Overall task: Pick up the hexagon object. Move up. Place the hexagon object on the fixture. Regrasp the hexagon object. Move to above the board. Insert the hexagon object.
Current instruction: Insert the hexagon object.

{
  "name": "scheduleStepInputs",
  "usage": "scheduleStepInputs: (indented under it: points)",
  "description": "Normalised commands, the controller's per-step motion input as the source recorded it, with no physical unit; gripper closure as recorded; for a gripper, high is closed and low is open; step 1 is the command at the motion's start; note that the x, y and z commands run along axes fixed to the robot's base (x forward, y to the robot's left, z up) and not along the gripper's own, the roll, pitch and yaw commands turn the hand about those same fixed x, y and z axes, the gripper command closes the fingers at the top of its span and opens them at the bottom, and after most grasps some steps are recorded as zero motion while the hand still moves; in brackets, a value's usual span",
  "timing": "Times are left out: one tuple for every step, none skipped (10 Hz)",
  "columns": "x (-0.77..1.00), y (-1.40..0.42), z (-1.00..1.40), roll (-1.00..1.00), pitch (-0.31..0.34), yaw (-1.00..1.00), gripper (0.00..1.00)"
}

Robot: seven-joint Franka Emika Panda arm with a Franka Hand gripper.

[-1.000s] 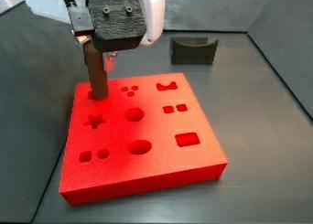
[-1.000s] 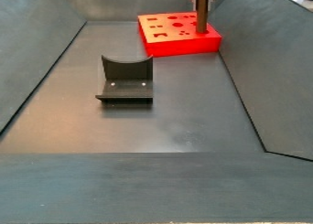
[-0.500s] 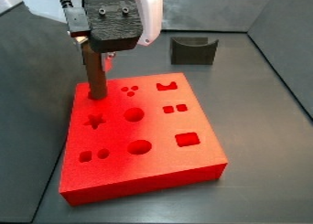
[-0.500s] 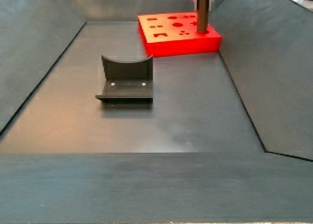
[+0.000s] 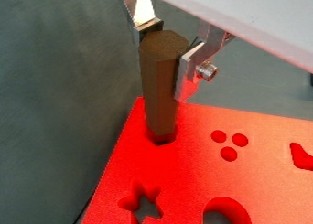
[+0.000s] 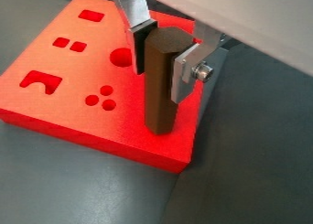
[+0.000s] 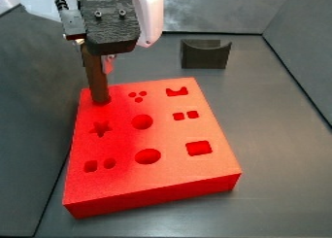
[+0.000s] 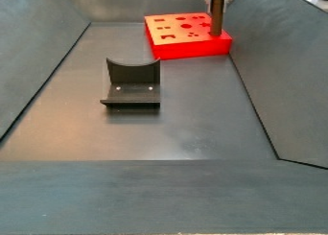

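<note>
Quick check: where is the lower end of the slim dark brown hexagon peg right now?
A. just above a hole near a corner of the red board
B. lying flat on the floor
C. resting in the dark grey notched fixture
A: the slim dark brown hexagon peg is held upright with its foot just above a hole of the red board, between the fingers of the gripper.

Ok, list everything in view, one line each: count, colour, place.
Thick red rectangular board with shaped cut-outs: one, bright red, on the dark floor.
Slim brown hexagon peg: one, dark brown, upright, lower end just above a hole at the board's corner.
Notched fixture block: one, dark grey, on the floor, apart from the board.
Pincer: one, silver plate fingers on either side of the peg's upper part, above the board's corner.
</note>
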Motion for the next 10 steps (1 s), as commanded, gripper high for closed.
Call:
scheduleStepInputs:
  points:
    - [0.3, -0.34, -0.43, -0.17, -0.084, 0.16, 1.0]
    - [0.29, -0.27, -0.22, -0.09, 0.0, 0.2, 1.0]
    - [0.29, -0.33, -0.05, -0.01, 0.0, 0.17, 1.0]
    - [0.2, -0.24, -0.12, 0.0, 0.0, 0.05, 1.0]
    - [0.0, -0.12, -0.47, -0.09, -0.1, 0.0, 1.0]
    - [-0.02, 0.0, -0.91, -0.06, -0.134, 0.0, 1.0]
    - [-0.09, 0.02, -1.0, 0.0, -0.091, 0.0, 1.0]
    - [-0.05, 0.09, -1.0, 0.0, -0.106, 0.0, 1.0]
    - [0.0, 0.0, 0.0, 0.02, 0.001, 0.0, 1.0]
    - [0.0, 0.0, 0.0, 0.0, 0.0, 0.0, 1.0]
